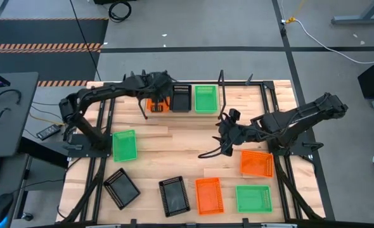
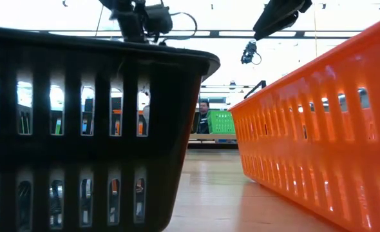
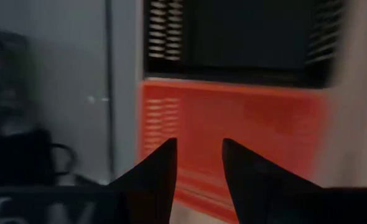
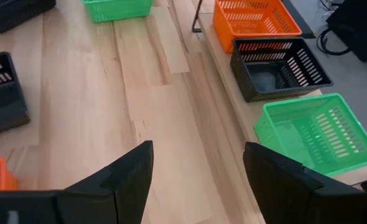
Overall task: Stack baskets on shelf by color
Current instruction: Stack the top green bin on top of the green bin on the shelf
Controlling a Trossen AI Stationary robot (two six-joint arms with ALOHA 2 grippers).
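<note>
Three baskets stand side by side on the shelf at the table's far edge: orange, black and green. My left gripper is just over the orange basket. Its fingers are a little apart with nothing between them. My right gripper is part open and empty over the bare table middle. Loose on the table lie a green basket, two black ones, two orange ones and another green one.
Thin black shelf posts rise at the far edge. The low view is filled by a near black basket and a near orange basket. A person shows far behind. Bare wood lies between the shelf and the front row.
</note>
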